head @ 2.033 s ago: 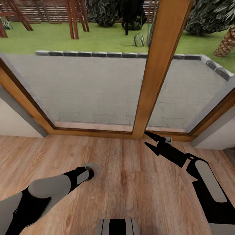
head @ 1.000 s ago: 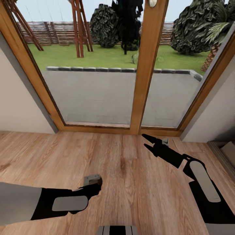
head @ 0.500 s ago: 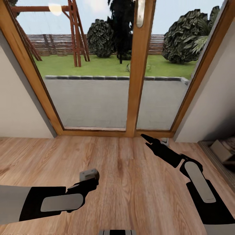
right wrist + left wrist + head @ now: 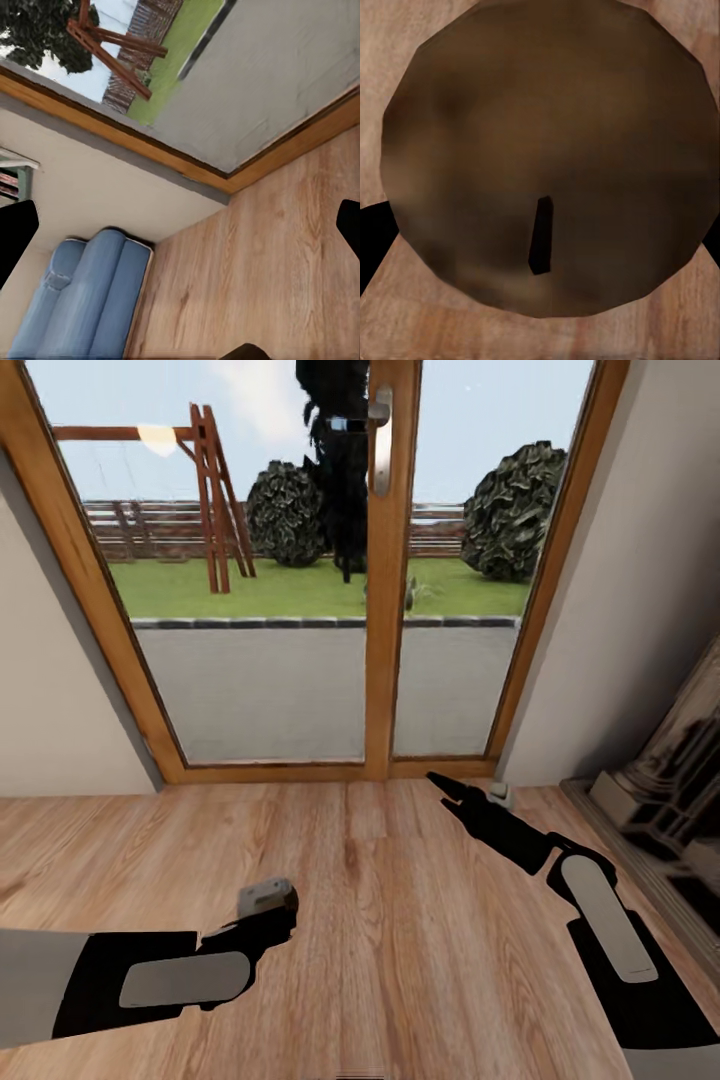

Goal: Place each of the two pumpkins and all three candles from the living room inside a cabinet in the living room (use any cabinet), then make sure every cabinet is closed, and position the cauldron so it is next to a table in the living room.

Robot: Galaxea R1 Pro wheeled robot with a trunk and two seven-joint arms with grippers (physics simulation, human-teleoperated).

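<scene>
Head view first: the glass patio door (image 4: pixel 300 660) with its wooden frame takes up most of what lies beyond the fingers, with paving, lawn and a swing frame outside. Below it runs the plank floor (image 4: pixel 400 920), bare under both arms. Off past the right arm, at the edge, stands a pale carved piece of furniture or fireplace surround (image 4: pixel 660 780), cut off so I cannot say which.

The right gripper (image 4: pixel 447 792) points toward the door's bottom rail, fingers spread and nothing between them; in the right wrist view the dark fingertips (image 4: pixel 16 232) sit at opposite edges with open floor between, and a blue sofa (image 4: pixel 82 300) lies ahead of them along the wall. I judge this arm is simply carried forward, out of the way, while the robot drives.

The left gripper (image 4: pixel 268 905) hangs low and turned down toward the floor. In the left wrist view a candle (image 4: pixel 547 157) sits right between the fingers, its tan top and dark wick facing the camera, so close it hides the fingertips except for dark slivers at either side. The fingers look pinched on its sides, held that way, I think, for carrying to the cabinet.

No pumpkin, cabinet or cauldron is in sight, so the drop-off spot is unknown from here.
</scene>
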